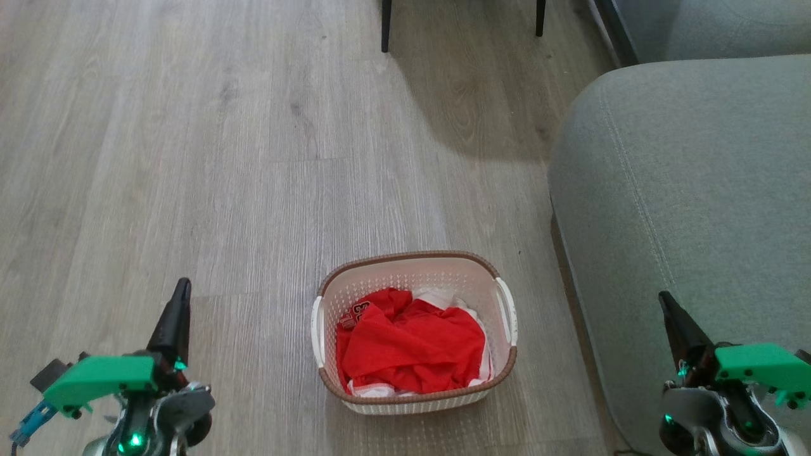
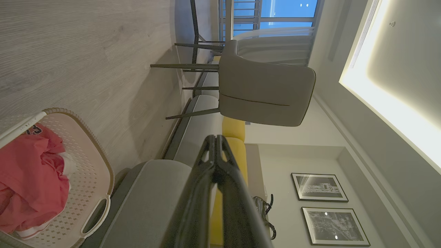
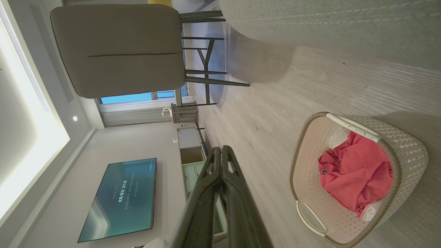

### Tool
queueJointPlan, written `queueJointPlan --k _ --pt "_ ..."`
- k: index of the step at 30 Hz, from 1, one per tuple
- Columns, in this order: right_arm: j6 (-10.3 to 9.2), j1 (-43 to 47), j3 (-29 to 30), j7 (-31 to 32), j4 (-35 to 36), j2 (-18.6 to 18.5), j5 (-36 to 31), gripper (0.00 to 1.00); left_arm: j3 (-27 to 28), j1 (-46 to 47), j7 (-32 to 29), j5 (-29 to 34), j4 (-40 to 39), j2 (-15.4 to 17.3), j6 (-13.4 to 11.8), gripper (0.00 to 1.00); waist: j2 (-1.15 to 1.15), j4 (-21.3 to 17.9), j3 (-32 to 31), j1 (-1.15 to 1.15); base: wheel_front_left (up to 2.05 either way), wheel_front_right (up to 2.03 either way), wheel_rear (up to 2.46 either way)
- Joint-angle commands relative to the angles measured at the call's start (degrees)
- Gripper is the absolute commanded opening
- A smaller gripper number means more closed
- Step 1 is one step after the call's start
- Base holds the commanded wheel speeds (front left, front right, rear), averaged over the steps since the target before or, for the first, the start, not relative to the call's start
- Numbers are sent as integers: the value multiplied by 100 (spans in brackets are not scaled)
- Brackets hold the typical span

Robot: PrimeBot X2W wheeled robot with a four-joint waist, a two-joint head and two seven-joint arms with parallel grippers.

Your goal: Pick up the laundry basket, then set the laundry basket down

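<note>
**Risk: laundry basket point(image 1: 418, 278) shoved, not lifted**

With fingers pressed together, neither the left claw point(image 1: 182, 285) nor the right claw point(image 1: 664, 299) could hook a handle point(image 1: 316, 332). Reaching in that way would, I judge, push or tip the load. The sofa point(image 1: 684, 190) lies just beside the right claw and could snag a wide swing. Both claws are fully closed, holding and touching nothing. Between them, well apart from each, the laundry basket sits on the floor point(image 1: 253, 158), with red clothes point(image 1: 405, 345) inside.
</note>
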State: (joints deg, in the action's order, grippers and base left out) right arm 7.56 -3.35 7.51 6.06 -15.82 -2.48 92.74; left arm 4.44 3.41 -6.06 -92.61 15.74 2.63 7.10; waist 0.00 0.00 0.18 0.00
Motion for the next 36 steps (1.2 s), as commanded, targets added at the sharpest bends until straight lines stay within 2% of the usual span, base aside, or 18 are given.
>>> queueJointPlan --k 1,36 --pt "-8 -284 -93 47 179 -41 -63 0 213 278 -47 49 -170 25 39 0 0 0 0 0 0 0 0" --pt "-8 -284 -93 48 179 -40 -63 0 214 278 -48 50 -170 25 39 0 0 0 0 0 0 0 0"
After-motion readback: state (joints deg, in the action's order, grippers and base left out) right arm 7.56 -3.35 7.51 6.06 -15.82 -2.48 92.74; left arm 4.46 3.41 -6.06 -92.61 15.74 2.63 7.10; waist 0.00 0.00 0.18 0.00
